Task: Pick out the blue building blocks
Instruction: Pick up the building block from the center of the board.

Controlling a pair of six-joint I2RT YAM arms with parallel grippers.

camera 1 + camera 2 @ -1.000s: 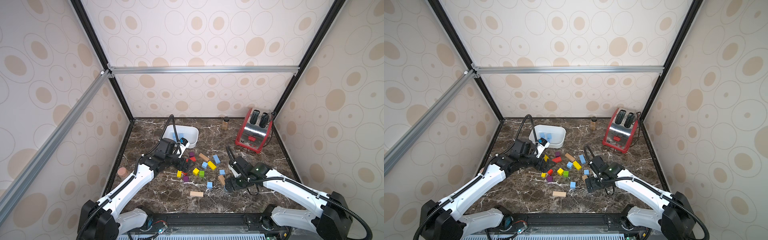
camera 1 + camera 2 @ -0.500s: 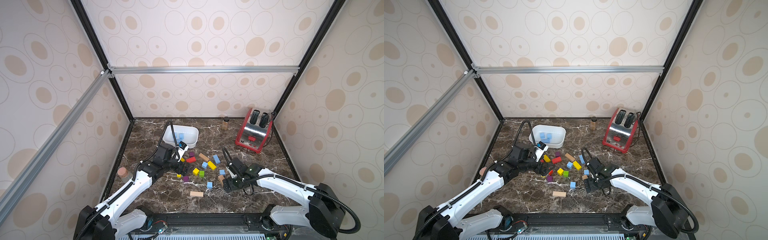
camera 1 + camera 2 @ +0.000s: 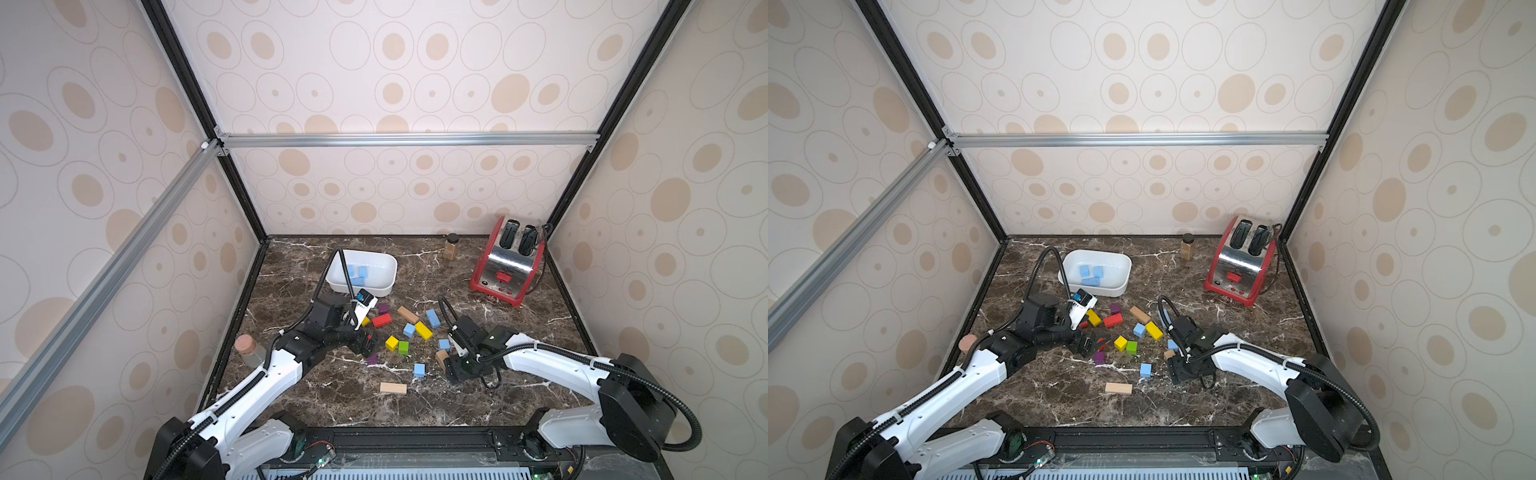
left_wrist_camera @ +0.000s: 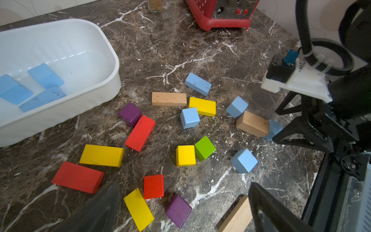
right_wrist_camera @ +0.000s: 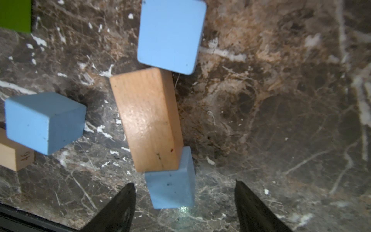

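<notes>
Both top views: the right gripper [image 3: 451, 368] sits over the blue cube [image 5: 170, 180] it's on. I can't see that cube from above, only on the wrist cams. The left gripper [image 3: 368, 345] mostly hides a small red block [image 4: 153, 185] and a yellow block [image 4: 138, 209] from above. On the right wrist cam only the fingertips [image 5: 120, 206] show, the rest cut off by the frame. A second blue cube [image 5: 170, 34] is clipped there too.

Right arm reaches in low from the right, elbow bent, gripper pointing down at the near right edge of the pile. Left arm is stretched forward, gripper raised over the left part of the pile.

Right jaws are partly spread and straddle the blue cube, with a gap on each side and nothing gripped. One end of a tan block [image 5: 146, 118] touches that cube, the other end touches the second blue cube. Left jaws are wide apart, empty.

Rest of the blue blocks [image 3: 357, 274]: three in the white tub [image 3: 386, 270]. A long brick [image 4: 197, 84] and two more cubes [image 4: 189, 117] [image 4: 244, 160] lie loose on the table [image 3: 519, 374].
</notes>
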